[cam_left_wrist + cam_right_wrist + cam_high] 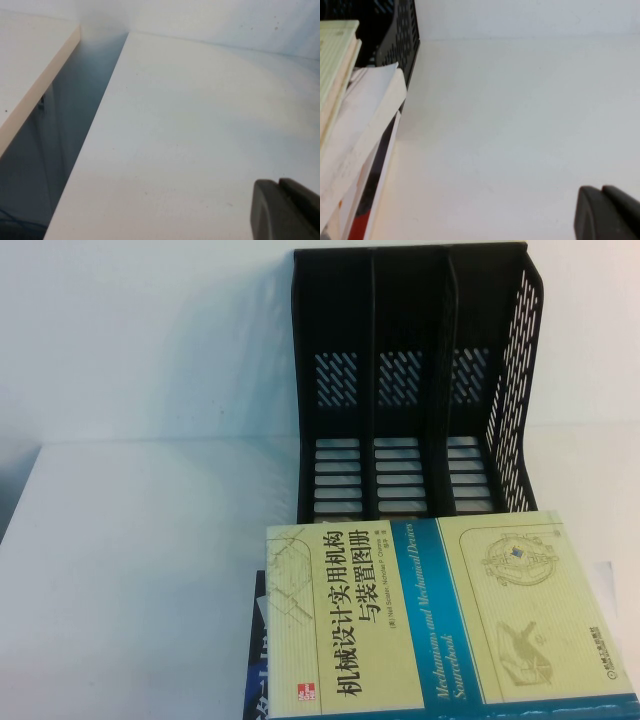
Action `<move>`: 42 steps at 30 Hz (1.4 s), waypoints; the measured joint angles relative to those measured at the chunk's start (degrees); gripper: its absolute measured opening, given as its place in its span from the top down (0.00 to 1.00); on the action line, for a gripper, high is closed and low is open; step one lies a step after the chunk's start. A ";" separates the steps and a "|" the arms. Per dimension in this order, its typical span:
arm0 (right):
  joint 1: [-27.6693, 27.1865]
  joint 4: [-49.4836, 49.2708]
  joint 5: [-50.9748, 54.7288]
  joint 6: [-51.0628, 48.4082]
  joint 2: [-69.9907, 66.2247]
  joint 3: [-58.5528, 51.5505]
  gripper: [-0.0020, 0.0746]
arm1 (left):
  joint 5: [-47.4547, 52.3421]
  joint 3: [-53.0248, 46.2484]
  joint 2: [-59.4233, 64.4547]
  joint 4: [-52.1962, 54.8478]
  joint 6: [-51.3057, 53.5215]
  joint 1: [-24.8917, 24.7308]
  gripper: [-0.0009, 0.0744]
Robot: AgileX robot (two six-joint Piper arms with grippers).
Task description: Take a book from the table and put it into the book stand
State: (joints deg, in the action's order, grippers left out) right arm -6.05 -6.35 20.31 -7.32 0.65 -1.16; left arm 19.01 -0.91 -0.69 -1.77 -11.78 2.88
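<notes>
The thick pale yellow-green book [440, 620] with a blue spine band lies flat at the front of the white table [130, 540], on top of another book. The black three-slot book stand [415, 390] stands right behind it, slots empty. Neither gripper shows in the high view. In the left wrist view my left gripper [278, 182] is shut and empty over bare table [200, 125]. In the right wrist view my right gripper [601, 189] is shut and empty over bare table [520, 125], with the book's edge [335, 55] and the stand's perforated wall [402, 35] off to one side.
A dark-covered book [262, 660] sticks out from under the yellow-green one. The right wrist view shows white pages [365, 115] beneath it. The left wrist view shows a second tabletop [30, 60] across a gap from the table's edge.
</notes>
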 joint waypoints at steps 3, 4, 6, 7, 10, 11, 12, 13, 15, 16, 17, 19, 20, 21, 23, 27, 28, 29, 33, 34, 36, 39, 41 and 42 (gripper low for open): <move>0.00 0.00 0.00 0.00 0.00 0.00 0.97 | 0.00 0.00 0.00 0.00 0.00 0.00 0.99; 0.00 0.00 0.00 0.00 0.00 0.00 0.97 | 0.00 0.00 0.00 0.00 0.00 0.00 0.99; 0.00 0.00 0.00 0.00 0.00 0.00 0.97 | 0.00 0.00 0.00 0.00 0.00 0.00 0.99; 0.00 0.00 0.00 0.00 0.00 0.00 0.97 | 0.00 0.00 0.00 0.00 0.00 0.00 0.99; 0.00 0.00 0.00 0.00 0.00 0.00 0.97 | 0.00 0.00 0.00 0.44 0.75 0.00 0.99; 0.00 0.00 0.00 0.00 0.00 0.00 0.97 | 0.00 0.00 0.00 1.12 1.35 0.00 0.99; 0.00 0.00 0.00 0.00 0.00 0.00 0.97 | 0.00 0.00 0.00 2.11 1.84 0.00 0.99; 0.00 0.00 0.00 0.00 0.00 0.00 0.97 | 0.00 0.00 0.00 3.17 2.25 0.00 0.99; 0.00 -0.10 0.00 0.00 0.00 0.00 0.97 | 0.00 0.00 0.00 4.93 2.83 0.00 0.99; 0.00 -0.09 0.00 0.00 0.00 0.00 0.97 | 0.00 0.00 0.00 5.54 2.93 0.00 0.99; 0.00 -0.09 0.00 0.00 0.00 0.00 0.97 | 0.00 0.00 0.00 6.03 2.98 0.00 0.99; 0.00 -0.09 0.00 0.00 0.00 0.00 0.97 | 0.00 0.00 0.00 6.69 3.07 0.00 0.99; 0.00 -0.09 0.00 0.00 0.00 0.00 0.97 | 0.00 0.00 0.00 6.85 3.21 0.00 0.99; 0.00 -0.09 0.00 0.00 0.00 0.00 0.97 | -0.22 0.00 0.00 6.95 3.20 0.00 0.99; 0.00 -0.09 0.00 0.00 0.00 0.00 0.97 | -1.37 0.00 0.00 6.45 3.20 0.00 0.99; 0.00 -0.09 0.00 0.00 0.00 0.00 0.97 | -6.53 -0.33 0.00 1.11 1.68 0.00 0.99; 0.00 -0.09 0.00 0.00 0.00 0.00 0.97 | -8.06 -0.33 0.00 -0.91 0.75 0.00 0.99; 0.00 -0.09 0.00 0.00 0.00 0.00 0.97 | -9.13 -0.33 0.00 -2.57 0.00 0.00 0.99; 0.00 -0.09 0.00 0.00 0.00 0.00 0.97 | -11.65 -0.33 0.00 -7.54 -1.59 0.00 0.99; 0.00 -0.09 0.00 0.00 0.00 0.00 0.97 | -11.76 -0.33 0.00 -7.79 -1.59 0.00 0.99; 0.00 -0.38 0.00 0.00 0.00 0.00 0.97 | -11.88 -0.33 0.00 -7.76 -0.86 0.00 0.99; 0.00 -2.99 -0.13 0.00 0.00 0.00 0.97 | -12.00 -0.33 0.00 -7.88 -0.36 0.00 0.99; 0.00 -5.11 -1.82 0.00 0.00 -0.14 0.97 | -12.20 -0.33 0.00 -9.23 -0.36 0.00 0.99; 0.00 -6.23 -3.03 0.00 0.00 -0.38 0.97 | -12.51 -0.33 0.00 -10.33 -0.64 0.00 0.99</move>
State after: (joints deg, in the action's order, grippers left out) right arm -6.05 -12.58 17.28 -7.32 0.65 -1.54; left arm 6.50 -1.24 -0.69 -12.10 -12.43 2.88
